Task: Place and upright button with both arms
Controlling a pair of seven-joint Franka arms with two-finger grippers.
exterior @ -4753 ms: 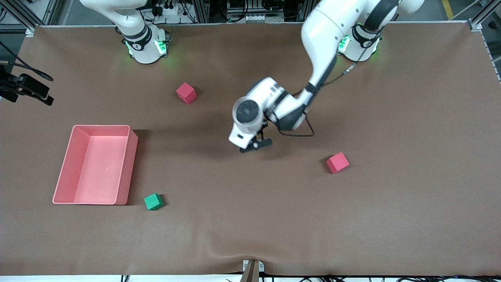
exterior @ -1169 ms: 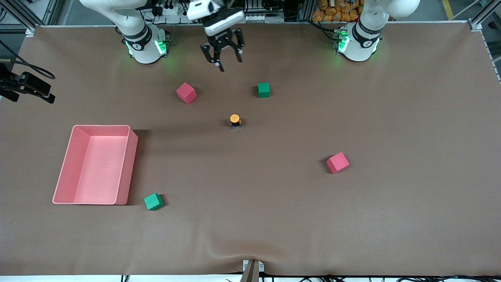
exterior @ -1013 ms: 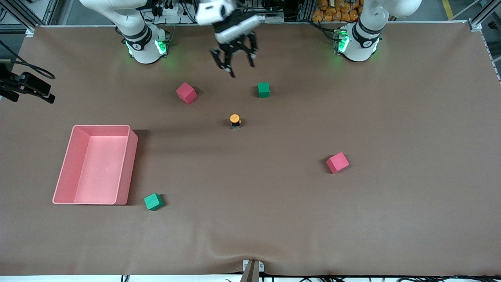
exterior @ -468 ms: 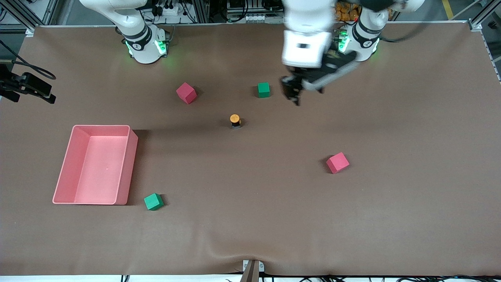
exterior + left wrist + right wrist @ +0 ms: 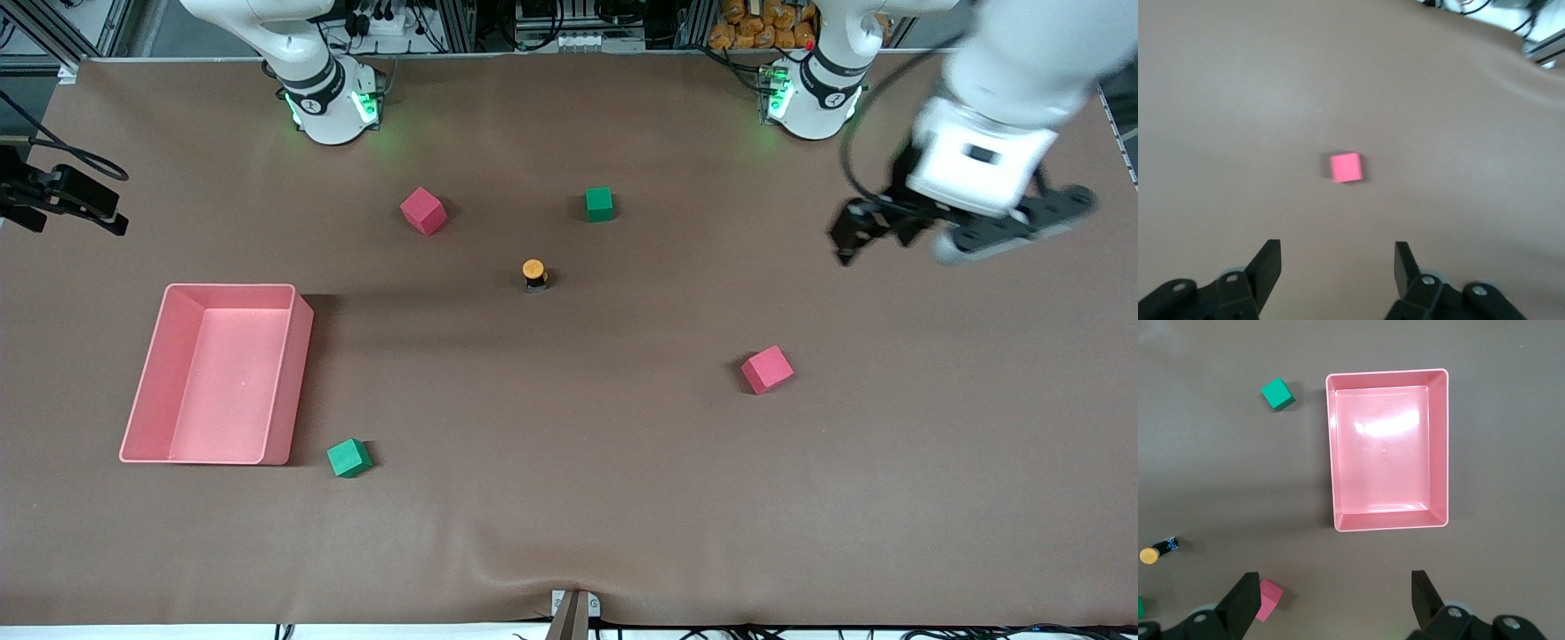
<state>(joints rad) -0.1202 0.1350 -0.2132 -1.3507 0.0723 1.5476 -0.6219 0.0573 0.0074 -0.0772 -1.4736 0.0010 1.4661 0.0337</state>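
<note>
The button (image 5: 533, 274) stands upright in the middle of the brown mat, orange cap up on its dark body, with nothing touching it. It also shows small at the edge of the right wrist view (image 5: 1151, 553). My left gripper (image 5: 852, 244) hangs open and empty in the air over bare mat toward the left arm's end of the table. In its own view the left gripper (image 5: 1338, 250) looks down on a pink cube (image 5: 1346, 167). My right gripper (image 5: 1335, 583) is open and empty, high over the table; it is at the far left edge of the front view.
A pink bin (image 5: 292, 373) sits toward the right arm's end. Pink cubes (image 5: 423, 211) (image 5: 766, 369) and green cubes (image 5: 599, 204) (image 5: 348, 458) lie scattered around the button. My black right gripper (image 5: 62, 200) juts in at the table's edge.
The left arm has swung away from over the middle of the table toward its own end. The button has stayed where it stands.
</note>
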